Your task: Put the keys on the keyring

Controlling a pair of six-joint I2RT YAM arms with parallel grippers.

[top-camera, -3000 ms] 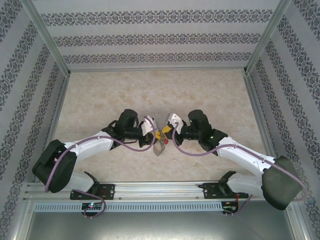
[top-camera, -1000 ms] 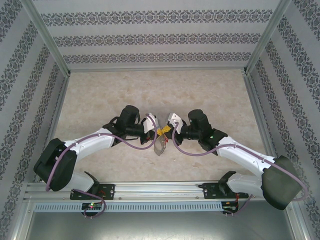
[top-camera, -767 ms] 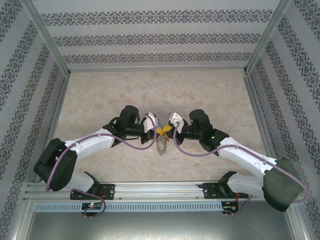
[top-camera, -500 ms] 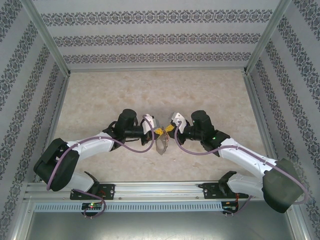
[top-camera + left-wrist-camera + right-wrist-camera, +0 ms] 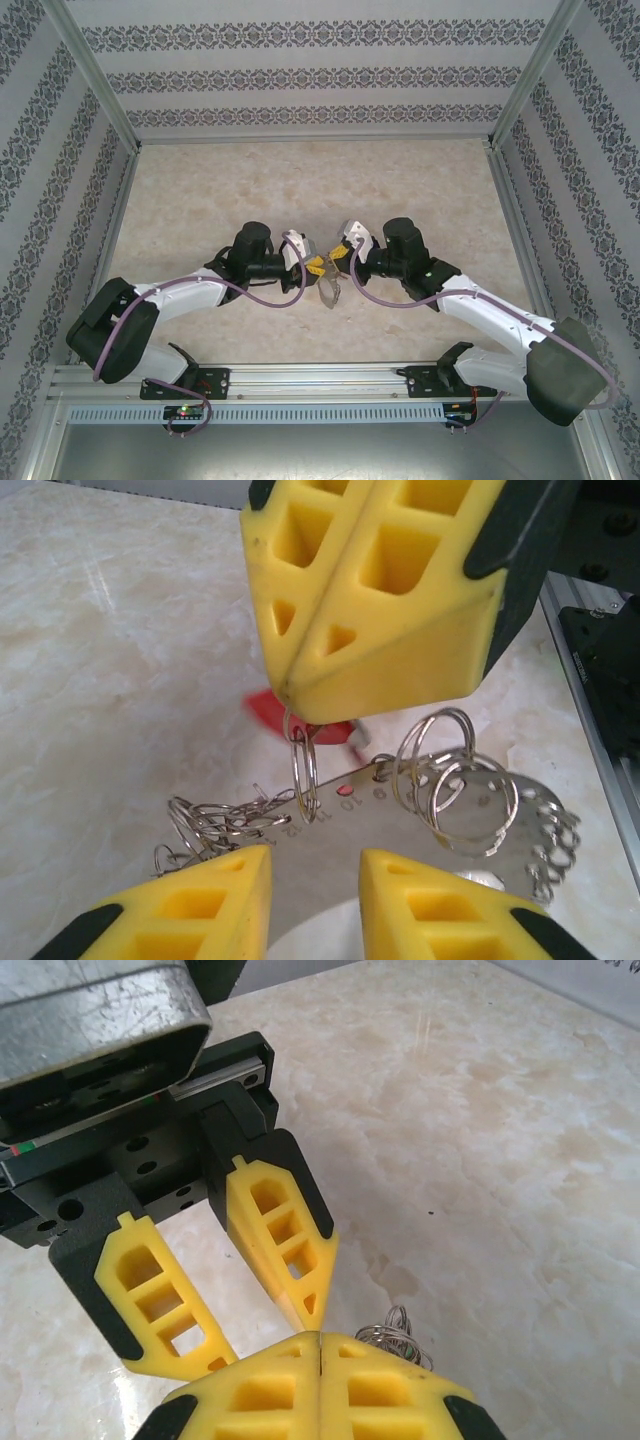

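A: Your right fingers (image 5: 400, 630) are pressed flat together, and at their tips they pinch a small silver ring (image 5: 303, 765) that hangs straight down.

B: Agreed. Just behind that ring you can see the red key (image 5: 275, 710), blurred, well above the pale marbled surface (image 5: 120, 630). I cannot tell whether it hangs from the pinched ring.

A: Your left fingers (image 5: 205, 905) stand apart with a clear gap, and nothing is clamped between them. They face the right pair tip to tip.

B: The keyring (image 5: 400, 800) lies beyond that gap, below the tips of your right fingers. It is a flat silver band with small numbers stamped along it, curving off to the right in the left wrist view.

A: Thin silver rings hang on the band. Two larger rings (image 5: 440, 770) stand up just right of the pinched one, and a tangle of tiny rings (image 5: 215, 825) bunches at the band's left end.

B: The pinched ring's lower edge overlaps the band's rim. Whether it threads the band, you cannot tell.

A: From above, the two pairs of fingers meet over the middle of the surface, and the keyring shows a little nearer the bases than the fingertips.
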